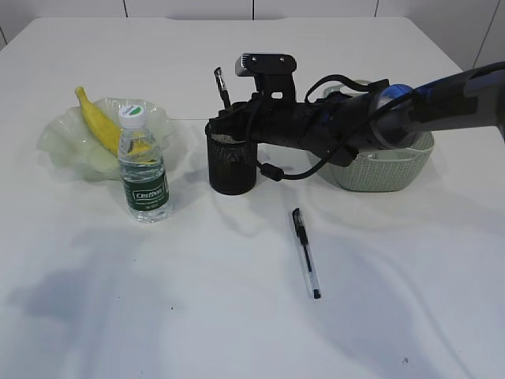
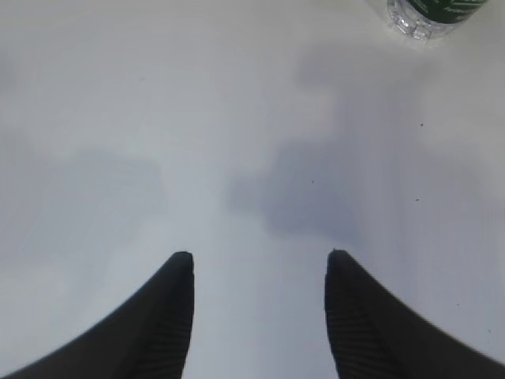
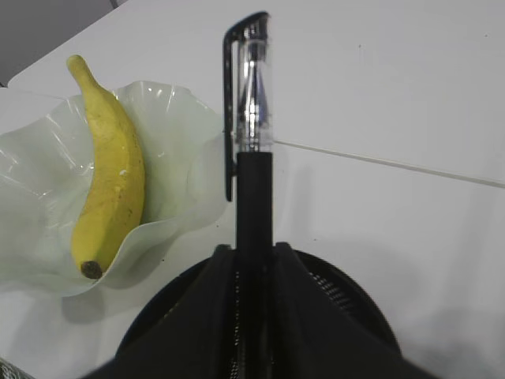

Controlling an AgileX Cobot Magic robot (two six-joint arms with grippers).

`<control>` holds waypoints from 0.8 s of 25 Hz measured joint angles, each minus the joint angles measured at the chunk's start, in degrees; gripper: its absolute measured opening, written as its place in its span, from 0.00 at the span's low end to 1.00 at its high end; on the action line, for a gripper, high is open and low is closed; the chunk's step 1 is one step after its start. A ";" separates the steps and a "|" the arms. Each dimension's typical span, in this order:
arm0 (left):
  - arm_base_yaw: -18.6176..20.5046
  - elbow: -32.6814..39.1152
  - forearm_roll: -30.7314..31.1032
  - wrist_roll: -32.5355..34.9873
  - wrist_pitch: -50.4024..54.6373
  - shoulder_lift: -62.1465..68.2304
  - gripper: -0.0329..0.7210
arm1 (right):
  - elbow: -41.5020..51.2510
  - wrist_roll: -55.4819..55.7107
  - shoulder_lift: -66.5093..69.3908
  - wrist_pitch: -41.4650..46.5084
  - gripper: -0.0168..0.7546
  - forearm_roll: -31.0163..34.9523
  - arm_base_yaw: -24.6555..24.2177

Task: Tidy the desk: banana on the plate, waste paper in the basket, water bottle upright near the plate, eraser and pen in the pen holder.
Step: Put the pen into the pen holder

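My right gripper (image 3: 254,251) is shut on a black-and-clear pen (image 3: 252,103), held upright with its cap end up, directly above the black mesh pen holder (image 3: 347,288). In the exterior view that pen (image 1: 220,83) sticks up over the holder (image 1: 231,166). A second pen (image 1: 306,253) lies on the table in front. The banana (image 1: 99,118) lies on the translucent plate (image 1: 63,142), and the water bottle (image 1: 143,170) stands upright beside it. My left gripper (image 2: 259,257) hangs open over bare table, the bottle's base (image 2: 430,12) far ahead. Eraser and waste paper are out of view.
The pale woven basket (image 1: 387,166) stands at the right, partly behind my right arm, which stretches across from the right edge. A seam in the tabletop runs behind the plate and holder.
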 joint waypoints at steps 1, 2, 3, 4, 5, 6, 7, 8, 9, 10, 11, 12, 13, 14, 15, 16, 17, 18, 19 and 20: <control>0.00 0.00 0.02 0.00 0.00 0.00 0.53 | 0.00 0.00 0.00 0.00 0.17 0.00 0.00; 0.00 0.00 0.02 0.00 0.00 0.00 0.53 | 0.00 0.00 0.00 0.00 0.17 0.00 0.00; 0.00 0.00 0.02 0.00 0.00 0.00 0.53 | 0.00 0.00 0.00 0.00 0.17 0.00 0.00; 0.00 0.00 0.02 0.00 0.00 0.00 0.53 | 0.00 0.00 0.00 0.00 0.17 0.00 0.00; 0.00 0.00 0.02 0.00 0.00 0.00 0.53 | 0.00 0.00 0.00 0.00 0.18 0.00 0.00; 0.00 0.00 0.02 0.00 0.00 0.00 0.53 | 0.00 0.00 0.00 0.00 0.18 0.00 0.00; 0.00 0.00 0.02 0.00 0.00 0.00 0.53 | 0.00 0.00 0.00 0.00 0.19 0.00 0.00; 0.00 0.00 0.02 0.00 0.00 0.00 0.53 | 0.00 0.00 0.00 0.00 0.22 -0.10 0.00; 0.00 0.00 0.02 0.00 0.00 0.00 0.53 | 0.00 0.00 0.00 0.00 0.24 -0.10 0.00; 0.00 0.00 0.02 0.00 0.00 0.00 0.53 | 0.00 0.00 0.00 0.00 0.26 -0.10 0.00; 0.00 0.00 0.02 0.00 0.00 0.00 0.53 | 0.00 0.00 0.00 0.00 0.28 -0.10 0.00; 0.00 0.00 0.02 0.00 0.00 0.00 0.53 | 0.00 0.00 0.00 0.00 0.29 -0.10 0.00; 0.00 0.00 0.02 0.00 0.00 0.00 0.53 | 0.00 0.00 0.00 0.00 0.30 -0.10 0.00; 0.00 0.00 0.02 0.00 0.00 0.00 0.53 | 0.00 0.00 0.00 0.00 0.30 -0.10 0.00; 0.00 0.00 0.02 0.00 0.00 0.00 0.53 | 0.00 0.00 0.00 0.00 0.31 -0.10 0.00; 0.00 0.00 0.02 0.00 0.07 0.00 0.53 | 0.00 0.00 0.00 0.00 0.31 -0.10 0.00; 0.00 0.00 0.02 0.00 0.07 0.00 0.53 | 0.00 0.00 0.00 0.00 0.31 -0.10 0.00; 0.00 0.00 0.02 0.00 0.07 0.00 0.53 | 0.00 0.00 0.00 0.00 0.31 -0.10 0.00; 0.00 0.00 0.02 0.00 0.07 0.00 0.53 | 0.00 0.00 0.00 0.00 0.31 -0.10 0.00; 0.00 0.00 0.02 0.00 0.07 0.00 0.53 | 0.00 0.10 0.00 0.00 0.31 -0.10 0.00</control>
